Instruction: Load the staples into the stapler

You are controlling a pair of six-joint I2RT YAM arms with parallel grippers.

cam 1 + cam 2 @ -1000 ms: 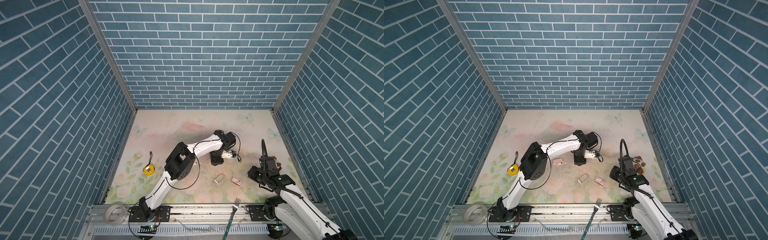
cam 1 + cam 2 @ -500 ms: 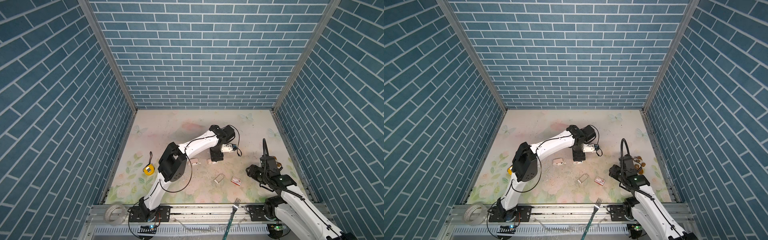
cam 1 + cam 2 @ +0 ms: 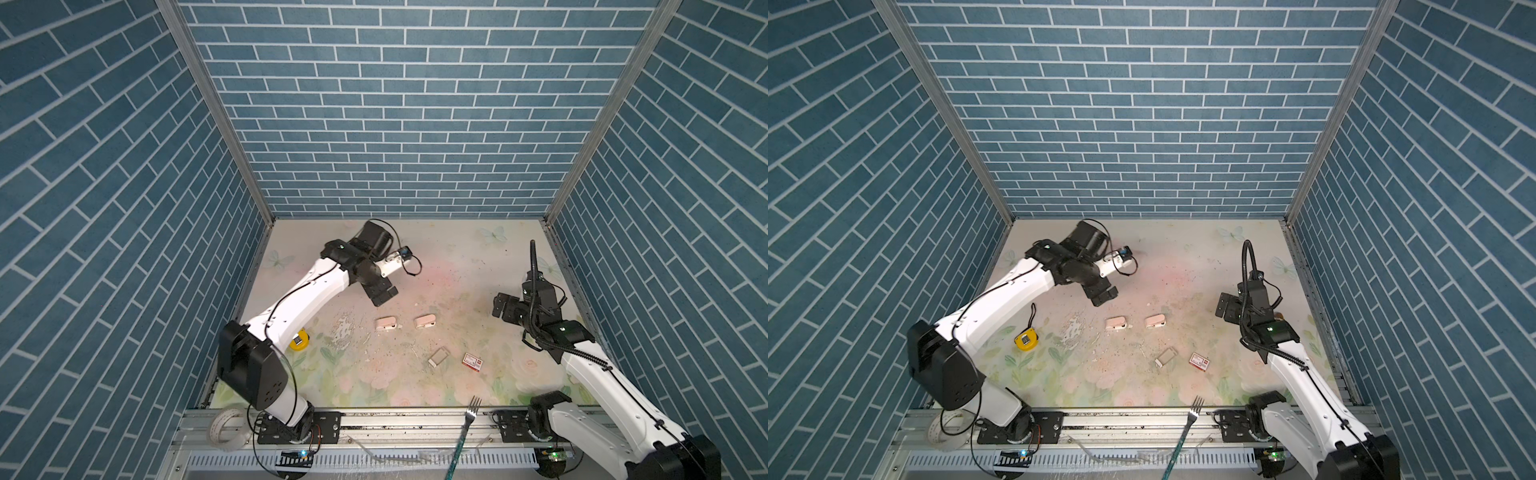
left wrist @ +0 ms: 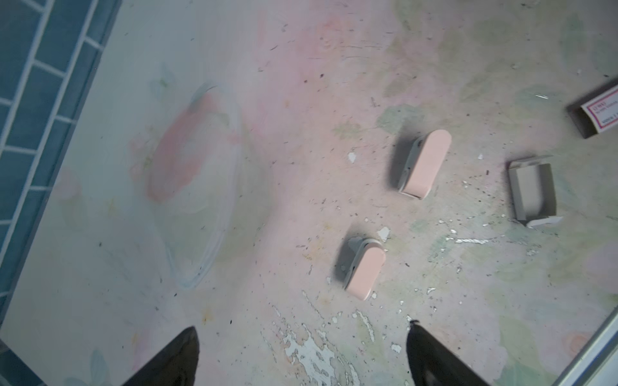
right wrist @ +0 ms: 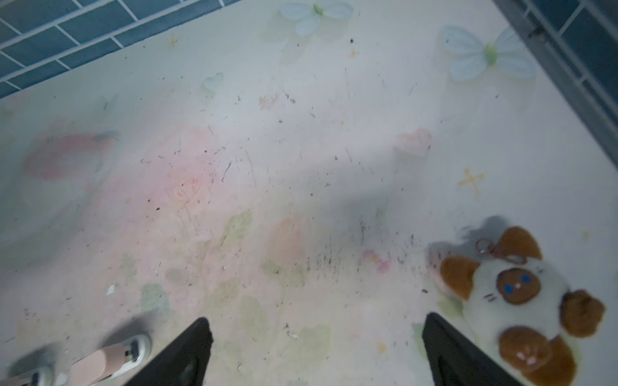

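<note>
Two small pink staplers (image 3: pixel 386 323) (image 3: pixel 424 321) lie side by side mid-table; the left wrist view shows both (image 4: pixel 364 267) (image 4: pixel 424 163), the right wrist view one clearly (image 5: pixel 107 361). A pale open tray (image 3: pixel 439 356) (image 4: pixel 531 190) nearer the front looks empty. Beside the tray lies the white-and-red box (image 3: pixel 473 361) (image 4: pixel 598 113). My left gripper (image 3: pixel 380 293) (image 4: pixel 302 329) hangs open and empty behind and left of the staplers. My right gripper (image 3: pixel 505 309) (image 5: pixel 316 320) is open and empty, well right of them.
A yellow tape measure (image 3: pixel 300 340) lies by the left arm. A fork (image 3: pixel 467 419) leans over the front rail, well right of a tape roll (image 3: pixel 226 428). A brown-and-white plush toy (image 5: pixel 515 294) sits close to the right gripper. Blue brick walls enclose the table.
Both grippers have opened wide. The left gripper lifted off the right-hand stapler and swung back and left, uncovering it. The right gripper moved a little toward the back.
</note>
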